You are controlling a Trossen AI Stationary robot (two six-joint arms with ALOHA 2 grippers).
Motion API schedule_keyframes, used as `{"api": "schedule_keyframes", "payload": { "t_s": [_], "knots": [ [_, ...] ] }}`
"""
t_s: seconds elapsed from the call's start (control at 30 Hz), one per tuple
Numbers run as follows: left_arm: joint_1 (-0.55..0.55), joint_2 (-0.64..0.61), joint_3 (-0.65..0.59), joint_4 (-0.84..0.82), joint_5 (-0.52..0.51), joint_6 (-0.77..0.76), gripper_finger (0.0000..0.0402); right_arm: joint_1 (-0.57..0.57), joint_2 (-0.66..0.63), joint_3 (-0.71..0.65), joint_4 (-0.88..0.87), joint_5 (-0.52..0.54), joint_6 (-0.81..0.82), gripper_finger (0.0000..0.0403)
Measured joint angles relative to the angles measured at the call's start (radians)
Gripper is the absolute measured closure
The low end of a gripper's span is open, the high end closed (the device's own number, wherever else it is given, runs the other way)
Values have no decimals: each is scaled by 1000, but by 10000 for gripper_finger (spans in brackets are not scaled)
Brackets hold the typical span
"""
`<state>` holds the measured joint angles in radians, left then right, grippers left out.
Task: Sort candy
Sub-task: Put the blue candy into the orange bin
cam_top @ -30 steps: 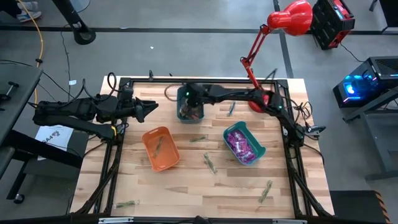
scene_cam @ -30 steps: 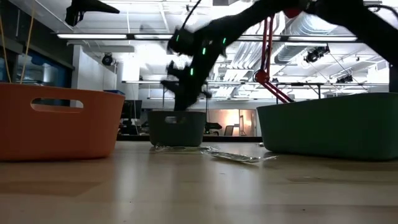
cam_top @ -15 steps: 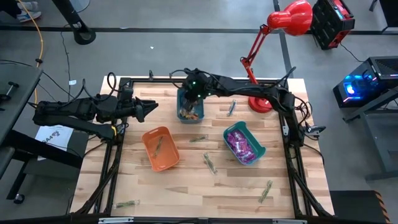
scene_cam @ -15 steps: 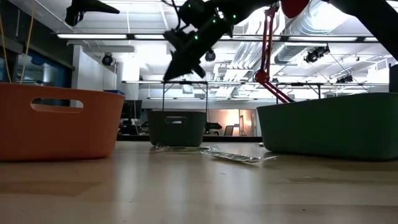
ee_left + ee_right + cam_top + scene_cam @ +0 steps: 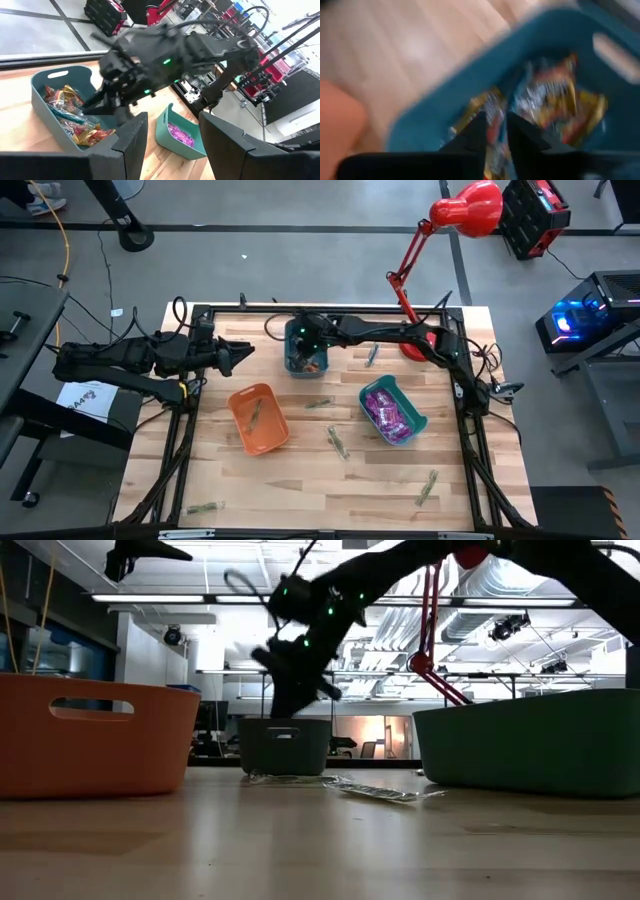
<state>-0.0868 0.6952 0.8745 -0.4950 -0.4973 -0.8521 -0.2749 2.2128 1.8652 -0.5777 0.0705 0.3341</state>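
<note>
My right gripper (image 5: 306, 340) hangs low over the blue bin (image 5: 293, 330) at the table's back middle; it also shows in the low view (image 5: 292, 698). The bin holds orange-brown-yellow wrapped candy (image 5: 560, 100), right below the gripper (image 5: 494, 120). The teal bin (image 5: 372, 420) holds purple packets (image 5: 388, 412). The orange bin (image 5: 245, 435) holds a greenish stick (image 5: 256, 412). More greenish sticks lie loose on the table (image 5: 338, 442). My left gripper (image 5: 240, 352) waits open and empty at the table's left edge, apart from the bins.
A red desk lamp (image 5: 440, 240) stands at the back right, its base beside the right arm. Loose sticks lie near the front right (image 5: 427, 486), the front left (image 5: 205, 507) and between the bins (image 5: 319, 403). In the low view a stick (image 5: 385, 792) lies before the blue bin (image 5: 285, 745).
My right gripper rose above the blue bin half a second ago and has come back down over it. The left arm has not moved.
</note>
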Motion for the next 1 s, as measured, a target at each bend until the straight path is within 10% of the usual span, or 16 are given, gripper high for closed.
{"api": "schedule_keyframes", "payload": {
  "t_s": [0.47, 0.73, 1.0],
  "knots": [
    [0, 0, 0, 0, 17, -2, 229, 16, 151, 2, -34, 44, 105, 199],
    [0, 0, 0, 0, 17, -8, 229, 37, 107, -3, -63, 52, 25, 374],
    [0, 0, 0, 0, 16, -2, 229, 19, -46, 0, -84, 95, -47, 396]
  ]
}}
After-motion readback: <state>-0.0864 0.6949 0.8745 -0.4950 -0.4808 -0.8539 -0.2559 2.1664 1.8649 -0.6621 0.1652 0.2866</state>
